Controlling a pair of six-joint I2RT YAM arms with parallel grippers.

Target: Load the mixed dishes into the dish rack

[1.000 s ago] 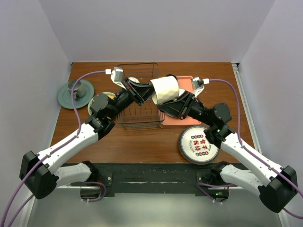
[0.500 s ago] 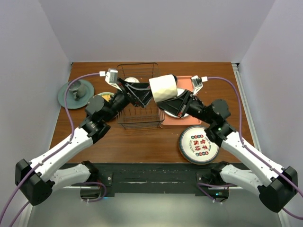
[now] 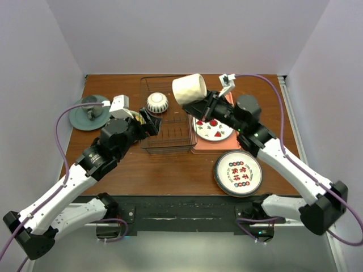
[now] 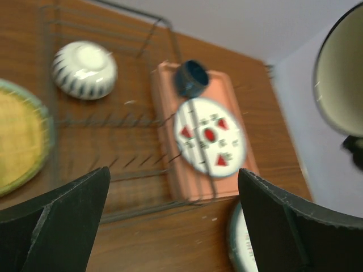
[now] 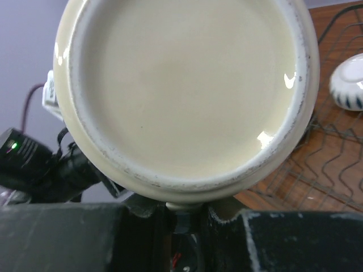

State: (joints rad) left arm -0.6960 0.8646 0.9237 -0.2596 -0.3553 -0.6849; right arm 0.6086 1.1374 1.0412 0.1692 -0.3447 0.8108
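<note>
Looking down, we see the right gripper clamped on the cream mug, held up in the air over the back right corner of the dish rack, clear of the wires. The left gripper is at the rack's left side, jaws spread wide and empty. The striped bowl lies upside down inside the rack. We note the strawberry plate on the pink tray, and the patterned plate on the table in front of it.

In rack, at back: bowl. Above rack: mug. Right of rack: tray bearing plate; before tray, second plate.
</note>
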